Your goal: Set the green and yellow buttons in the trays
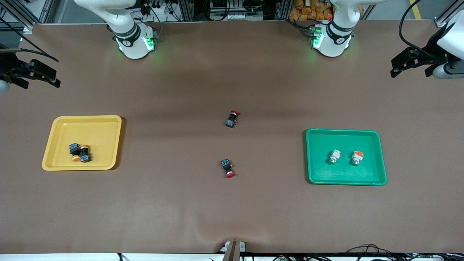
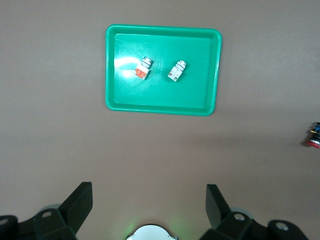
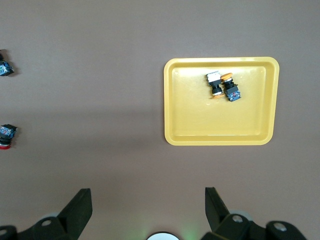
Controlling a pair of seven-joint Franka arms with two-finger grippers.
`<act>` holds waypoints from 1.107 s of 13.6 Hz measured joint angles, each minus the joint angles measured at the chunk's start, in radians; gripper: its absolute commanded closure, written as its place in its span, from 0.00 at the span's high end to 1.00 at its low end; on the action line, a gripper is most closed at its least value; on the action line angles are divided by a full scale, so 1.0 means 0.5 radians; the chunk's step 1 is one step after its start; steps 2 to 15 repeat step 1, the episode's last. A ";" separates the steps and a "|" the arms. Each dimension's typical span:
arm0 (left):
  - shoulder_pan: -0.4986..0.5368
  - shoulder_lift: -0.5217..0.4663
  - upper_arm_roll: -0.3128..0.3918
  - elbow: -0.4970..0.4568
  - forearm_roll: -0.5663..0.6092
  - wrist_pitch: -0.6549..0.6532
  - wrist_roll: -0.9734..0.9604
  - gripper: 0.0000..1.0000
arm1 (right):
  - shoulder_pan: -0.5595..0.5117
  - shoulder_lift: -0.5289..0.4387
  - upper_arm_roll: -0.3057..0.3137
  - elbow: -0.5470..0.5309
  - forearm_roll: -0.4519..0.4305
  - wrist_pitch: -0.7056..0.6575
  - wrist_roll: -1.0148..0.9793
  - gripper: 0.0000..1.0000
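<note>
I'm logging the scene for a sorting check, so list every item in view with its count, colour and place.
yellow tray: one, yellow, toward the right arm's end of the table.
yellow-capped switches: two, black-and-blue bodies with orange-yellow caps, lying together in the yellow tray.
green tray: one, green, toward the left arm's end of the table.
white-grey switches: two, side by side but apart in the green tray; one has an orange-red block.
red-capped switches: two, black bodies with red caps, on the bare table between the trays; the second lies nearer the front camera.
table: one, brown surface.
left gripper: open, waiting beside the table's edge at its own end.
right gripper: open, waiting likewise at its own end.
</note>
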 measured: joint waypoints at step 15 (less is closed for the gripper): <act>0.000 0.000 0.000 0.000 0.000 0.000 0.000 1.00 | 0.000 0.000 0.000 0.000 0.000 0.000 0.000 1.00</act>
